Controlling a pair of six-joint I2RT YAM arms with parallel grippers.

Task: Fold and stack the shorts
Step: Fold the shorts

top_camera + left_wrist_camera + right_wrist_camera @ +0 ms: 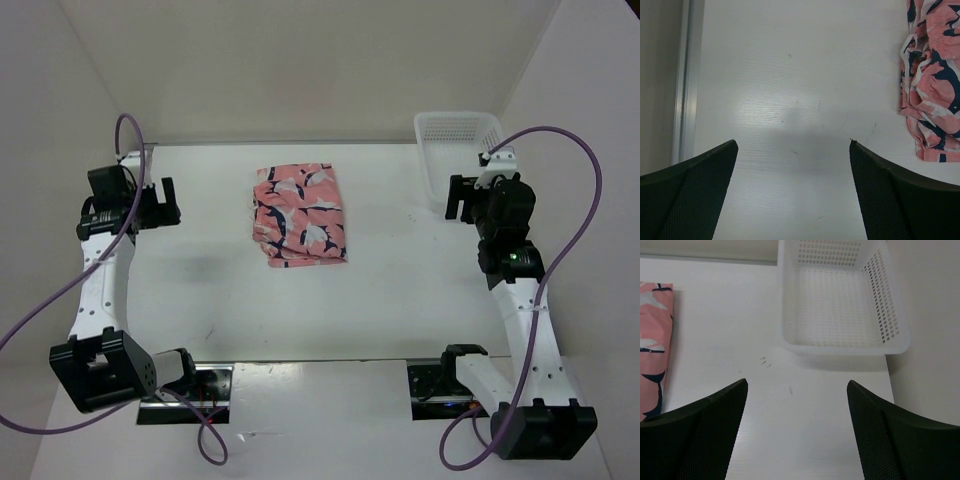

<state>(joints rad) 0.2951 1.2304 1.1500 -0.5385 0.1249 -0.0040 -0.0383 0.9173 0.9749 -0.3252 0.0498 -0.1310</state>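
Observation:
The salmon-pink shorts [299,214] with navy and white fish shapes lie folded in a compact rectangle at the middle of the table toward the back. They show at the right edge of the left wrist view [932,80] and the left edge of the right wrist view [654,345]. My left gripper [160,204] is open and empty, held above the table well left of the shorts [792,150]. My right gripper [462,198] is open and empty, well right of the shorts, next to the basket [796,390].
A white plastic mesh basket [432,150] stands at the back right corner, empty [892,335]. White walls enclose the table at the back and sides. A metal strip [685,80] runs along the table's left edge.

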